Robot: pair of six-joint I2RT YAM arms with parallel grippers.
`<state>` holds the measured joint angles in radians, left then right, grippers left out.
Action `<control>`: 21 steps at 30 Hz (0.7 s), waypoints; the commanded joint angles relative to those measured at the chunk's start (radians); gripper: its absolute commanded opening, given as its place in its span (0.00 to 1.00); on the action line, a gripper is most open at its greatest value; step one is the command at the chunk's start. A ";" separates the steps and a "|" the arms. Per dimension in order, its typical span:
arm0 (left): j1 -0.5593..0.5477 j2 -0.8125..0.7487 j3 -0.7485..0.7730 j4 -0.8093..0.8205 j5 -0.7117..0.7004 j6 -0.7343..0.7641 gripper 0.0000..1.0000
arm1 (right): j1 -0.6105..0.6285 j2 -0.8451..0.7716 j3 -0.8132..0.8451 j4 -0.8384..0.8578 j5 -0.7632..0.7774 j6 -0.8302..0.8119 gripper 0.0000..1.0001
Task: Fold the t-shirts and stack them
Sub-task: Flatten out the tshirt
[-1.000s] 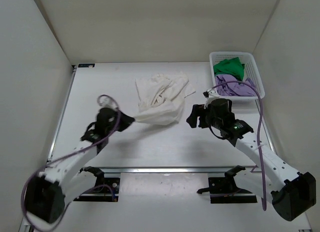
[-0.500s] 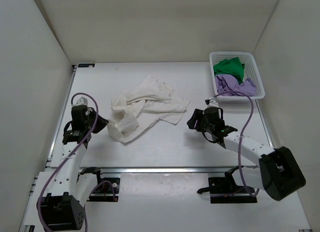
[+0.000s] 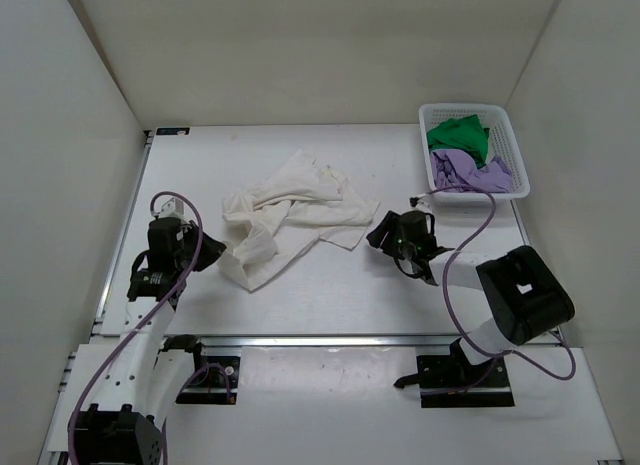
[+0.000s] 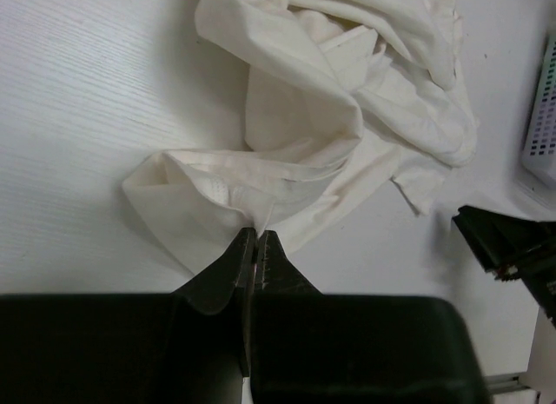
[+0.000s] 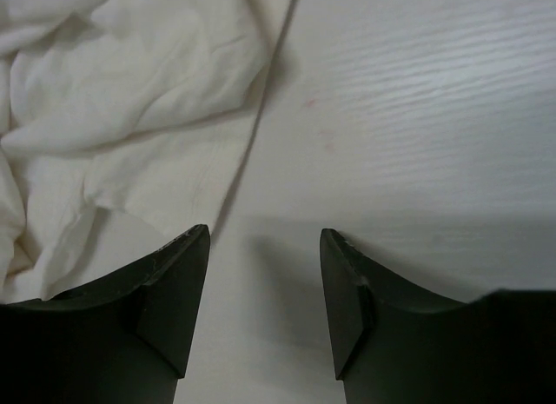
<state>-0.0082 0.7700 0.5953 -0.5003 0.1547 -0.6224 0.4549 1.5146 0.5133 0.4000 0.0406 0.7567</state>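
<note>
The cream-white shirt (image 3: 290,220) lies crumpled on the desk (image 3: 330,290), its near-left edge pinched in the left end effector (image 4: 257,241). The right end effector (image 5: 263,239), jaws apart and empty, sits at the right hem. It should clamp that hem so both can spread the cloth evenly.

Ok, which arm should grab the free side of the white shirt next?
Right. The right gripper is open and empty, low at the cream-white shirt edge, while the left gripper is shut on the shirt's other end.
</note>
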 commanded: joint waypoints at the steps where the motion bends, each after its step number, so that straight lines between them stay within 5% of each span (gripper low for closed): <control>1: -0.024 -0.015 -0.009 0.023 0.019 0.016 0.00 | -0.099 0.018 0.057 0.079 0.056 0.015 0.51; 6: -0.027 -0.018 -0.022 0.048 0.026 0.013 0.00 | -0.134 0.179 0.258 -0.006 0.045 -0.069 0.49; 21: -0.053 -0.012 -0.060 0.120 0.068 -0.008 0.00 | -0.185 0.378 0.418 -0.085 -0.010 -0.003 0.29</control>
<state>-0.0559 0.7647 0.5301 -0.4141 0.1963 -0.6228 0.2726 1.8523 0.8757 0.3820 0.0177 0.7345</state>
